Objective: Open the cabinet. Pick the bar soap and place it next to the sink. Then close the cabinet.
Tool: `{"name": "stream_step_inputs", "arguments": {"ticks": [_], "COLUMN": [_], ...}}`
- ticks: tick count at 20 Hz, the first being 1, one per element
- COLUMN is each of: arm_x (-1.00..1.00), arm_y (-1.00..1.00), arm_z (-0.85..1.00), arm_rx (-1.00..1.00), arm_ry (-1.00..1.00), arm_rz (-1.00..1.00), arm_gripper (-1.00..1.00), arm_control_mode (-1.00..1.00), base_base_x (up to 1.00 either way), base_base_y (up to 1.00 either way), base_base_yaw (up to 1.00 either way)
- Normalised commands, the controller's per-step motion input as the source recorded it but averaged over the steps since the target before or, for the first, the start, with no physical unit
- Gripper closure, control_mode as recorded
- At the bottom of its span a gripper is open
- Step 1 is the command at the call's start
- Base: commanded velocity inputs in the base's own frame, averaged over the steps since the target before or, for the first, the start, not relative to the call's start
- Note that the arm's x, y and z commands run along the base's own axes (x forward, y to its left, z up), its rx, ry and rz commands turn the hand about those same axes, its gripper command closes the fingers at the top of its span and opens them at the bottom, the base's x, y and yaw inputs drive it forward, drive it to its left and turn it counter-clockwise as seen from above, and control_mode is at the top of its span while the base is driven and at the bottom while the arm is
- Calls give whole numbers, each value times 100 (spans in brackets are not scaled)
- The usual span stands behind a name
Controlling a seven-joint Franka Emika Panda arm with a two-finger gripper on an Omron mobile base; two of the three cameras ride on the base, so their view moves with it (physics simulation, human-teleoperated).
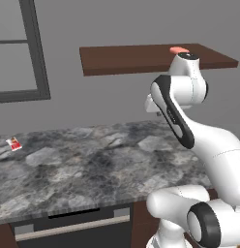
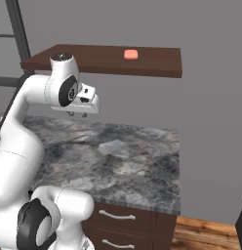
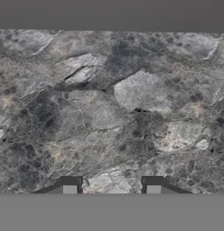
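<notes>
A: Broad grey marble counter (image 2: 118,156), bare under the arm, presumably meant as the landing place near the sink.

B: Above it, a dark brown shelf (image 2: 157,63) against the wall. Looks like a plain floating board, with no door seen across it.

A: Then the white arm (image 1: 209,145), folded up over the counter with the wrist held below shelf height. Likely a ready pose with room to rise.

B: Pointing straight down, judging by the hand view. Gripper (image 3: 111,186) empty, fingers set wide apart, nothing but marble between them.

A: Bar soap (image 2: 131,54) lying flat on top of the shelf, toward the wall, well apart from the gripper.

B: Smallest last: a red-and-white packet (image 1: 14,143) at the counter's far left. Not the target.
</notes>
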Motion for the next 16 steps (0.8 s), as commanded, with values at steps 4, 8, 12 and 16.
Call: {"name": "stream_step_inputs", "arguments": {"ticks": [4, 8, 12, 16], "arm_x": [-33, -49, -60, -32], "arm_y": [3, 8, 0, 0], "arm_z": [0, 1, 25, 61], "arm_rx": [0, 0, 0, 0], "arm_ry": [0, 0, -8, -26], "arm_rz": [4, 7, 4, 1], "arm_gripper": [-100, -100, -100, -100], "arm_control_mode": [-100, -100, -100, -100], "base_base_x": [0, 0, 0, 0], "base_base_y": [0, 0, 0, 0], "base_base_yaw": [0, 0, 0, 0]}}
